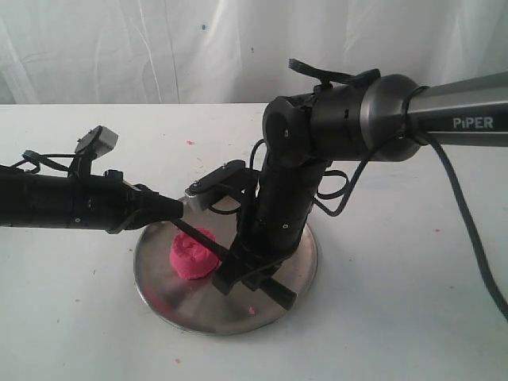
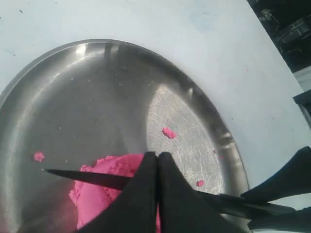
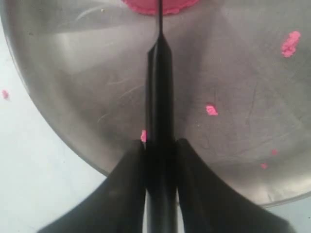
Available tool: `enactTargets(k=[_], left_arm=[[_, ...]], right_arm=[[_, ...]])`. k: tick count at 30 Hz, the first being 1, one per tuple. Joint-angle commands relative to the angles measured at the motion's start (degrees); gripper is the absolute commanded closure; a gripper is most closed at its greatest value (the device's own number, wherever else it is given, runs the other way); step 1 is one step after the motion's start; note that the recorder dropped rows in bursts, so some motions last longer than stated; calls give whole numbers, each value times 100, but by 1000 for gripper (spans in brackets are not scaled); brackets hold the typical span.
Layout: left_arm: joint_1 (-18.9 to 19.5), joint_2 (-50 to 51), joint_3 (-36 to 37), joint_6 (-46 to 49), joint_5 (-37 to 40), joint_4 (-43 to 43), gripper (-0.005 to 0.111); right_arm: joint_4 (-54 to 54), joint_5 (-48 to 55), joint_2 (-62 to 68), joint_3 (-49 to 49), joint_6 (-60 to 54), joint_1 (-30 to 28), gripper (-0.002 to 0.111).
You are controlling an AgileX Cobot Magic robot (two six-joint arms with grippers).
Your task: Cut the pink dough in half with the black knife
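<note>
Right gripper (image 3: 160, 145) clamping knife (image 3: 159, 87), blade crossing dough (image 1: 193, 254) left of plate (image 1: 182, 317) centre; left gripper (image 2: 156, 158) pinched on the blade near its tip. Needing level, centred downward press.

Pink dough (image 2: 97, 189) partly hidden behind left end effector (image 2: 157, 160), black knife (image 3: 160, 97) handle end cropped

Plate (image 1: 163, 298) on the worktop (image 1: 397, 317). Taking the plate as a dial in the exterior view: carries the dough (image 1: 193, 255) between 9 and 10 o'clock. Knife (image 3: 160, 97) lies across the dough, tip toward 10 o'clock, handle toward 4 o'clock. Handle between the fingers of the right hand (image 3: 160, 153), near the dial's centre. Left hand (image 2: 157, 162) over the blade at 10 o'clock, its arm stretching away toward 9 o'clock. Crumbs (image 1: 252, 309) on the plate at 5 o'clock.
</note>
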Motion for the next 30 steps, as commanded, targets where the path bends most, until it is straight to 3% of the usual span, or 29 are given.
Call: enactTargets(k=[1, 30], left_arm=[[-22, -22, -17, 144, -47, -132, 107], [-22, 490, -380, 226, -62, -132, 107]], right_arm=[[30, -90, -26, -48, -21, 9, 108], [43, -33, -26, -48, -163, 9, 108]])
